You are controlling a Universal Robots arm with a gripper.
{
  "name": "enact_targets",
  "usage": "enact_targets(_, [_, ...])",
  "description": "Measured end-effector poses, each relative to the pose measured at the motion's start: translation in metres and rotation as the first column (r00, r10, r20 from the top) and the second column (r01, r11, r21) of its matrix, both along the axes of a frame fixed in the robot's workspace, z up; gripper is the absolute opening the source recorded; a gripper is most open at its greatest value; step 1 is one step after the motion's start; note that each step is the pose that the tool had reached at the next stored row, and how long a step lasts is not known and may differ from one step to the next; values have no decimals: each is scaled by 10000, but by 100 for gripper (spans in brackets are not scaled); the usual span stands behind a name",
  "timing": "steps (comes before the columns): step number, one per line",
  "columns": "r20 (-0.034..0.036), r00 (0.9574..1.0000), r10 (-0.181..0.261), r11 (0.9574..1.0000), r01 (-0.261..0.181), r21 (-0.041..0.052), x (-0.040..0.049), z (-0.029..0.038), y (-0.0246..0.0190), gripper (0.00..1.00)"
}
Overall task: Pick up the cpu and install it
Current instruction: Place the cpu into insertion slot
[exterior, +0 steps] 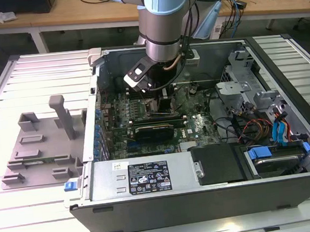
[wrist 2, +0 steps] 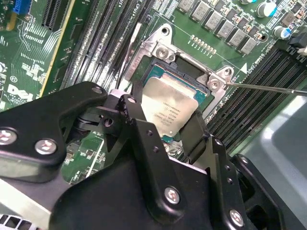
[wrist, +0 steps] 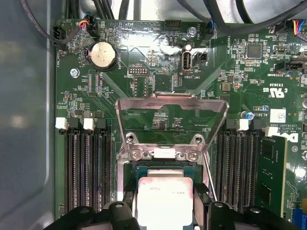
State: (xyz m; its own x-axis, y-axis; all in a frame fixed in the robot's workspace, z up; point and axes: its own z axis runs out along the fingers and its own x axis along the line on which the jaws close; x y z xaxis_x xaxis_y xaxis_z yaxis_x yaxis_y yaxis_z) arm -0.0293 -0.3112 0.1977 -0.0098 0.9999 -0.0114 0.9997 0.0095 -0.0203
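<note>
The cpu, a small square chip with a silvery top, lies low in the open black socket on the green motherboard. My gripper reaches down into the computer case, and its two black fingers press against opposite edges of the chip. In the first wrist view the cpu sits between the fingers, just below the socket's raised metal frame. In the exterior view my gripper hangs over the board's middle.
A thin metal lever sticks out beside the socket. Memory slots flank it on both sides. A grey plastic tray with raised blocks lies outside the case on the exterior view's left. Drive bays and cables fill the case's right.
</note>
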Motion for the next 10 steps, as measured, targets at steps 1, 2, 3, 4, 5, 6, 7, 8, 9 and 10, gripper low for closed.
enact_targets(1, [0, 10000, 0, 10000, 0, 0, 0, 0, 0, 55])
enact_targets(2, [0, 10000, 0, 10000, 0, 0, 0, -1, 0, 56])
enact_targets(3, [0, 10000, 0, 10000, 0, 0, 0, -1, 0, 62])
enact_targets(4, [0, 10000, 0, 10000, 0, 0, 0, -1, 0, 62])
enact_targets(5, [0, 10000, 0, 10000, 0, 0, 0, -2, 0, 62])
enact_targets(6, [1, 10000, -2, 10000, 2, 3, 0, -3, 16, 62])
enact_targets(7, [0, 10000, 0, 10000, 0, 2, 0, -2, 22, 62])
enact_targets(8, [0, 10000, 2, 10000, -2, 3, 0, -3, 23, 62])
enact_targets(9, [0, 10000, 0, 10000, 0, 3, 0, -3, 24, 62])
enact_targets(10, [0, 10000, 0, 10000, 0, 2, 0, -3, 23, 62])
